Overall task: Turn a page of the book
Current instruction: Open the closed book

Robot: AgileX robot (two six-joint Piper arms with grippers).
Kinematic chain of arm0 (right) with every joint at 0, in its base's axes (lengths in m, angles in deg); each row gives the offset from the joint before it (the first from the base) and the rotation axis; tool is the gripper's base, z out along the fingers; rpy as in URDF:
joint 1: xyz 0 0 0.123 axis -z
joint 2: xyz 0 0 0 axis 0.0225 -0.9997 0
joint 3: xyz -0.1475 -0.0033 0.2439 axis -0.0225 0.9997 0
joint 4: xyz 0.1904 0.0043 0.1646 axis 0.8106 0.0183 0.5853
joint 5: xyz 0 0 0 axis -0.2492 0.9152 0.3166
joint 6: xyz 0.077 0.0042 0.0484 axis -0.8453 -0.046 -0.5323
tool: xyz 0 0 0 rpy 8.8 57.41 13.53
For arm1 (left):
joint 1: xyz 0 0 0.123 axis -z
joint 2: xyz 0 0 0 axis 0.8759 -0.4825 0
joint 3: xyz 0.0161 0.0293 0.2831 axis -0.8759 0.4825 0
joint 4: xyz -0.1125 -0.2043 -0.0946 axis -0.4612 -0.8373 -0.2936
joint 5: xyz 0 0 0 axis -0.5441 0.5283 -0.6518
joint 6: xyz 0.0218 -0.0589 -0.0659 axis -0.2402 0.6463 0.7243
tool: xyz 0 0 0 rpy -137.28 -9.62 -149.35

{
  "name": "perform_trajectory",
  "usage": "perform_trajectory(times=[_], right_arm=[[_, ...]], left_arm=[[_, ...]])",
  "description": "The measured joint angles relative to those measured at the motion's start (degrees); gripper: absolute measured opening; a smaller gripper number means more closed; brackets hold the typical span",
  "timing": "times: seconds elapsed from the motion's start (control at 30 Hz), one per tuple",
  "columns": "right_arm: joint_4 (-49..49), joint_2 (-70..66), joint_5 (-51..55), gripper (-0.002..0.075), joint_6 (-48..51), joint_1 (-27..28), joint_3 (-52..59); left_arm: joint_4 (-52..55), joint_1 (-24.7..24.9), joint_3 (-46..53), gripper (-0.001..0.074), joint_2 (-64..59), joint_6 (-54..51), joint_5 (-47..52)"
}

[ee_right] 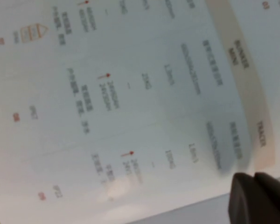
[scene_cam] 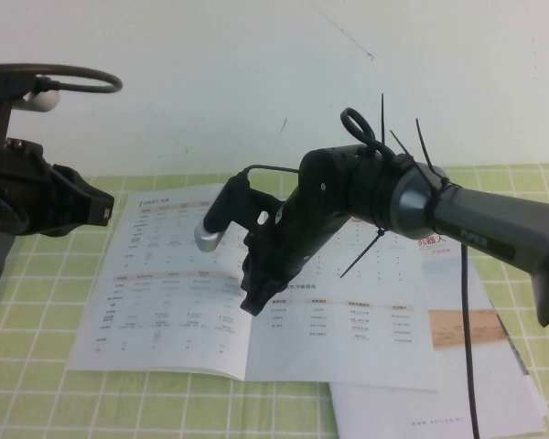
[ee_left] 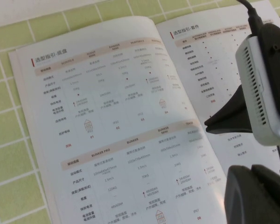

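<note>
Thin glossy book of white tables with pale orange header bars, lying open and flat on the green-and-white checked tablecloth, spine running roughly down the middle. Turned page spread on the robot's left half, table side up, cover photo presumably face down beneath; judged from this lie, the turn looks done or all but done. Beneath the book's right edge, another similar white brochure sticking out toward the near right corner, with an orange-brown picture showing on a sheet at that side; which of the two it belongs to, hard to tell. Right gripper, black, on the grey right arm, reaching in from the right and pointing down over the fold, tips just above or on the paper near the spine; contact not clear from the high view. In the right wrist view, dark fingertips pressed together with no gap and no paper between them, so pinching nothing. Probable reason for this pose: smoothing the leaf down at the fold, or lifting away after letting it fall. Left gripper, black, held up off the table at the left edge, well apart from the book, seemingly parked; whether spread or closed, cannot tell.
</note>
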Motion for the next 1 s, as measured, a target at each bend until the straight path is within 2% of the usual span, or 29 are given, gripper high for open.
perform_trajectory(times=[0.53, 0.87, 1.0], right_arm=[[-11.16, -1.09, 14.57, -0.0002, -13.72, -0.14, -0.81], [-9.04, -0.81, 16.01, -0.0002, -15.43, -0.04, -0.59], [-8.95, 1.74, 13.65, -0.0002, -16.38, -0.04, 3.84]], left_arm=[[-0.25, 0.0, 0.0, -0.0004, 0.0, -0.23, 1.1], [-0.8, 0.0, 0.0, -0.0004, 0.0, -0.45, 1.54], [-0.8, 0.0, 0.0, -0.0004, 0.0, -0.45, 1.54]])
